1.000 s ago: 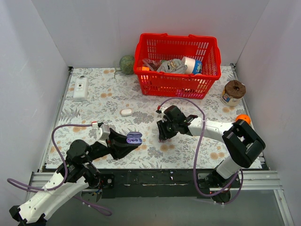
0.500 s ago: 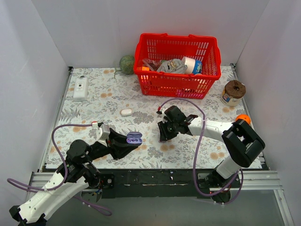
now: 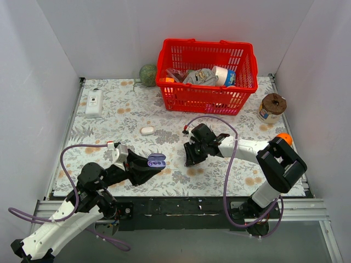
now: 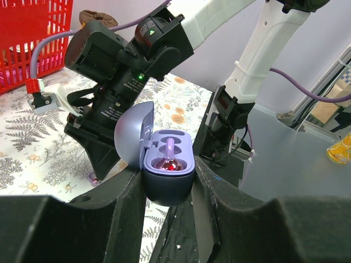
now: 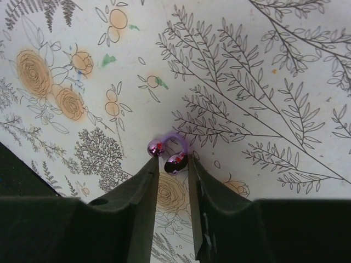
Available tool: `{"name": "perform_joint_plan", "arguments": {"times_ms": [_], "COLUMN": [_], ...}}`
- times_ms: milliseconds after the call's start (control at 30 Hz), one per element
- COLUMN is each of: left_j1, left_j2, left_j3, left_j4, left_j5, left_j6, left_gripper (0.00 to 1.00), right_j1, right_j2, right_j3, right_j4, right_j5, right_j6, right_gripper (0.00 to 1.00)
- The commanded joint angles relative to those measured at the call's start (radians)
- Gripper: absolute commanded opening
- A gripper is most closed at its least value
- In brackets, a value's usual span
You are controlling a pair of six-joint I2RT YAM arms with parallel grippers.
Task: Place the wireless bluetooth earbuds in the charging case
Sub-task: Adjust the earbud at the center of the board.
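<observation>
One glossy purple earbud [image 5: 176, 162], its two ends joined by a curved band, lies on the floral worktop [image 3: 109, 137], near its middle. One end sits between the fingers of the right pincer [image 5: 171, 161]. The fingers stand narrowly apart on either side of it, and whether they already pinch it cannot be told. The right arm reaches in from the right, forearm low and wrist bent down, so the pincer points at the cloth.

To its left, apart from it, the lavender case [image 4: 167, 183] is clamped at its base in the left pincer [image 4: 168, 172]. Its lid is swung open and a purple piece with a red glint shows inside. The left arm stretches low from the near left corner towards the centre. A red basket [image 3: 206, 98] stands at the back.
</observation>
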Motion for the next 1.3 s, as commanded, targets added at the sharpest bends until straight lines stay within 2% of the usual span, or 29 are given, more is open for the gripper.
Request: {"name": "perform_joint_plan", "arguments": {"times_ms": [0,67,200,533,833,1100,1267], "left_j1": [-0.002,-0.004,-0.002,-0.002,-0.002,-0.002,-0.002], "left_j2": [-0.001,-0.004,-0.005,-0.013,-0.013,-0.002,0.001], "left_j3": [-0.008,-0.008,-0.010,-0.014,-0.011,-0.011,-0.010], "left_j4": [0.031,0.031,0.031,0.031,0.028,0.028,0.029], "left_j5": [0.001,0.002,0.001,-0.001,-0.004,-0.001,-0.002], "left_j6": [-0.004,-0.004,-0.005,-0.007,-0.005,-0.002,-0.002], "left_gripper": [0.00,0.00,0.00,0.00,0.00,0.00,0.00], "right_j1": [-0.005,-0.005,-0.005,-0.010,-0.014,-0.013,-0.014], "right_j2": [0.004,-0.001,-0.004,0.061,0.088,0.092,0.090], "right_j3": [0.000,0.008,0.052,0.148,0.152,0.140,0.135], "right_j4": [0.005,0.001,-0.047,-0.117,-0.131,-0.136,-0.145], "right_j5": [-0.011,-0.001,0.024,0.061,0.039,0.030,0.019], "right_j6": [0.025,0.028,0.017,-0.018,-0.029,-0.033,-0.035], "right_gripper": [0.39,0.44,0.47,0.44,0.40,0.32,0.19]}}
